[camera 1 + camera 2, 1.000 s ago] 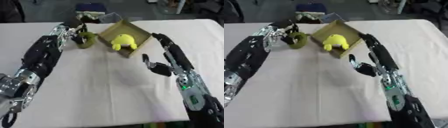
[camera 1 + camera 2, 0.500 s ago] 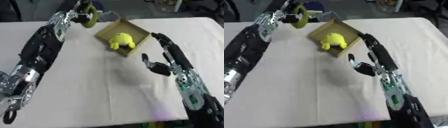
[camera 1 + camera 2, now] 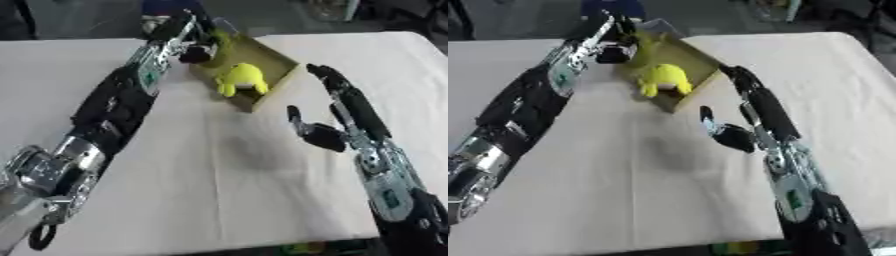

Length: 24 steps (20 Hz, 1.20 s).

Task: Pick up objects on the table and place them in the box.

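The box [image 3: 278, 70] on the tabletop [image 3: 219, 190] holds a yellow toy [image 3: 241, 79]; above its far corner, the left hand [image 3: 194, 44] clasps an olive-green object [image 3: 220, 41]. The right hand [image 3: 337, 117] hovers beside it, fingers straight.

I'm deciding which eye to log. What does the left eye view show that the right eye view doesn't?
Only the left eye: a black loop at the lower left corner. Only the right eye: more bare table right of the right hand. Both: left hand holding a green object over the box, with the yellow toy inside.
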### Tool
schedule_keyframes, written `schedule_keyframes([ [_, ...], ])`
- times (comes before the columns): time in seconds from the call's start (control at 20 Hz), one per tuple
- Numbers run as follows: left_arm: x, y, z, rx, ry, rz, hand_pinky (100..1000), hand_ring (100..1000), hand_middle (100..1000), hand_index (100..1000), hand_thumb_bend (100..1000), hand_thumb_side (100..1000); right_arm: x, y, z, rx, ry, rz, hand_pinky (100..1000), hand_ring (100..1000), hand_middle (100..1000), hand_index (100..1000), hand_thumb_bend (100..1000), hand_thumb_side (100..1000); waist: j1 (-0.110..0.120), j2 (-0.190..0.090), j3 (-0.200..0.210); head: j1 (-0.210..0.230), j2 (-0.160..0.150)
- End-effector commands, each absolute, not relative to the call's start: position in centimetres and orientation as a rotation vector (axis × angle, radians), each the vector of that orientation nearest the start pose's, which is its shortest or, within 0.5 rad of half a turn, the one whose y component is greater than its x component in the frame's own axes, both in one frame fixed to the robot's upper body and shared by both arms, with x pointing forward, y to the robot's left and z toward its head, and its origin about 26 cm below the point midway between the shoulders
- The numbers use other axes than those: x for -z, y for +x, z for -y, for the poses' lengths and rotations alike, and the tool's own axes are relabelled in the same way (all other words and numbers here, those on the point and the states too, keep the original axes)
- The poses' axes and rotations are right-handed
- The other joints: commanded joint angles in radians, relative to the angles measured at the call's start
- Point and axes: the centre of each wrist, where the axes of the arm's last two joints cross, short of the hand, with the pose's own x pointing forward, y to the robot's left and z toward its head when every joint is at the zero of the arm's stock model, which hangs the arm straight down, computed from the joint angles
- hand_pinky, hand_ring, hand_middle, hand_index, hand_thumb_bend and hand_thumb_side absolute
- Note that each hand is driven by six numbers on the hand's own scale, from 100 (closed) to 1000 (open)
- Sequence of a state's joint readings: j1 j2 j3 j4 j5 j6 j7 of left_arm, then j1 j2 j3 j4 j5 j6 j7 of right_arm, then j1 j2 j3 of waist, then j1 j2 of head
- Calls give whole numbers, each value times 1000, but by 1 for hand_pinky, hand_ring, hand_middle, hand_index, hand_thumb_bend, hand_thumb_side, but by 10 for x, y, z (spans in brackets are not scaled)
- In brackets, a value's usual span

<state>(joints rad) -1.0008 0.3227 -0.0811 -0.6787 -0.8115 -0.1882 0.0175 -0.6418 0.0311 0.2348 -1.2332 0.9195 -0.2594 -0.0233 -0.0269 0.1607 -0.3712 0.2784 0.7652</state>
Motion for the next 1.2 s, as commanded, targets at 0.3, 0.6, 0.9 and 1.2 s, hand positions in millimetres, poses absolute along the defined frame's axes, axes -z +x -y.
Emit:
schedule_keyframes([
  [0.3,-146,498,-253,1159,885,1618,768,733,848,912,100,556,-108,401,91,-1167,-500,2128,858,1000,896,1000,187,454,3,-16,-2,1,5],
  [0.6,-181,495,-265,1049,909,1766,776,718,807,869,100,605,-106,401,96,-1162,-513,2116,858,1000,895,1000,183,458,8,-22,15,-16,5],
  [0.9,-235,467,-281,884,803,2025,767,689,752,834,100,610,-105,403,104,-1149,-541,2105,858,1000,895,1000,184,456,12,-27,45,-42,5],
  [1.2,-269,406,-314,694,701,2221,747,663,716,797,100,619,-104,403,113,-1136,-567,2092,858,1000,894,1000,184,456,17,-32,76,-61,5],
])
